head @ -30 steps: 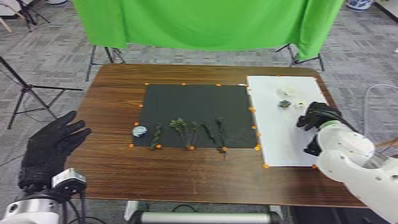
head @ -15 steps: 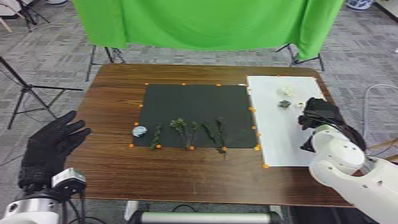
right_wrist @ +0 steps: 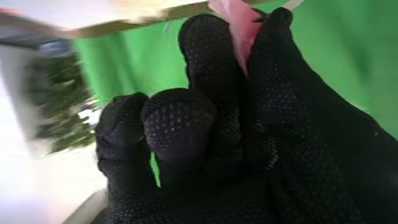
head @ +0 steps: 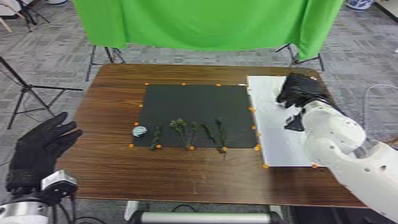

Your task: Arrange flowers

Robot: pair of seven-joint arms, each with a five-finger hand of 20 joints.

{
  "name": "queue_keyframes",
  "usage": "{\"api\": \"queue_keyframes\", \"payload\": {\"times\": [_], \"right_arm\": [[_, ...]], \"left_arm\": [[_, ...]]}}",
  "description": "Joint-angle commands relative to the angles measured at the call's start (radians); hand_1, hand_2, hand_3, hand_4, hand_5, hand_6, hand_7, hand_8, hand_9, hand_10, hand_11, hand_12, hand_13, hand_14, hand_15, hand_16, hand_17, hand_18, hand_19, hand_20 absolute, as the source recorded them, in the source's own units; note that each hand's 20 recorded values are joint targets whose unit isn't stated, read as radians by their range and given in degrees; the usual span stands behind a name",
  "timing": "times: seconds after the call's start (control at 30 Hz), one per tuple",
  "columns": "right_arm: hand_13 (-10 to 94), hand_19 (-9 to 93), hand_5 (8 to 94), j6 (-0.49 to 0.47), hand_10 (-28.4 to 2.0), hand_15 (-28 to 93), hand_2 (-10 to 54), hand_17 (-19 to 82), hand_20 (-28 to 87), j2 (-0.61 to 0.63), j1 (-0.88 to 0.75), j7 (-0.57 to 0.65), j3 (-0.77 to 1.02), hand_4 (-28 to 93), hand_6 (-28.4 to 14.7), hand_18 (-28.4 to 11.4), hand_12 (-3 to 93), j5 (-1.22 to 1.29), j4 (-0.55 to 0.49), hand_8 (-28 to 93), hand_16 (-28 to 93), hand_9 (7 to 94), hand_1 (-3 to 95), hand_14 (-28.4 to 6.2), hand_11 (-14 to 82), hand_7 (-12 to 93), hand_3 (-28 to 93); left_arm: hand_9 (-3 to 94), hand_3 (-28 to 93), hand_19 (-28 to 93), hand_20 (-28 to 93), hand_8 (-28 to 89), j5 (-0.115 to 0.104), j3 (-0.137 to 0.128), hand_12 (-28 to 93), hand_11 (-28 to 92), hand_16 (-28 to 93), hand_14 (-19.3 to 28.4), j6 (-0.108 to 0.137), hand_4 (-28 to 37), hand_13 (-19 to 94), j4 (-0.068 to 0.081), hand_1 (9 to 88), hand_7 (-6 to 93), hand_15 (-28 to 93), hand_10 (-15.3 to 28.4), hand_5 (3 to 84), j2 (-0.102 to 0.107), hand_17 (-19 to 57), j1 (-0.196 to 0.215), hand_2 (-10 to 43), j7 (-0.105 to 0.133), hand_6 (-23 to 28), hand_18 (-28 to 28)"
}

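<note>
Brown wood edges the bench (head: 178, 175); your right robot hand (head: 300, 91) is over the upper right of the frame, above the white sheet (head: 280, 150), near the bench's upper right corner. Tight margin to the right edge there; more room toward the black mat (head: 195, 102) at centre frame. Your left robot hand (head: 37, 152) is at the left of the frame, off the bench's left edge, fingers relaxed and spread a bit, with bare wood between it and the mat.

Right robot hand is pinching a pink strip (right_wrist: 238, 30), seen in the right wrist view, touching finger and thumb near their tips. A blurred green clump (right_wrist: 67, 100) sits apart from the fingers, beyond them. Green stems (head: 179, 130) lie on the lower part of the mat, well apart from both of your hands; a pale blue ball (head: 139, 131) is just beside them, at the mat's lower left edge.

Pink strip: long axis runs roughly along your fingers, narrow end down in the pinch, wider part out past the tips. Stems: long axes roughly up-down in the frame, some tilted, leafy clump of the middle ones pointing toward the top.
</note>
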Motion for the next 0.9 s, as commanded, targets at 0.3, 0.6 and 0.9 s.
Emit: {"api": "queue_keyframes", "payload": {"times": [0.3, 0.6, 0.9], "right_arm": [[74, 93, 82.3, -0.118, -7.9, 80, -9.5, 30, 38, -0.340, 0.200, -0.278, -0.186, -28, 0.7, -22.6, 34.4, -0.081, 0.060, 1, 17, 89.1, 52.3, -6.3, 25.9, 25, 81], [74, 93, 82.4, -0.048, -7.8, 80, -9.5, 30, 38, -0.495, 0.303, -0.236, -0.364, -28, 0.9, -22.5, 34.4, -0.080, 0.193, 1, 17, 89.2, 52.1, -6.5, 25.8, 26, 81], [74, 93, 82.3, 0.097, -8.1, 80, -9.5, 30, 38, -0.562, 0.457, -0.118, -0.598, -28, 1.1, -22.5, 34.0, 0.013, 0.305, 1, 17, 89.1, 51.9, -6.6, 26.2, 26, 81]], "left_arm": [[39.1, 83, 63, -6, -10, 0.005, -0.012, 10, 27, -10, 27.4, -0.023, -18.5, 30, -0.005, 25.2, 15.1, 53, 20.3, 42.3, -0.008, -6.1, 0.008, 4.3, -0.011, 11.6, 24.0], [39.1, 83, 63, -6, -10, 0.006, -0.004, 10, 28, -10, 27.4, -0.044, -18.5, 30, 0.014, 25.2, 15.1, 53, 20.2, 42.3, 0.005, -6.0, -0.032, 4.2, -0.002, 11.6, 24.0], [39.2, 83, 63, -6, -10, 0.004, 0.018, 10, 28, -10, 27.4, -0.063, -18.5, 30, 0.043, 25.1, 15.1, 52, 20.2, 42.3, 0.032, -5.9, -0.098, 4.0, 0.006, 11.5, 24.2]]}}
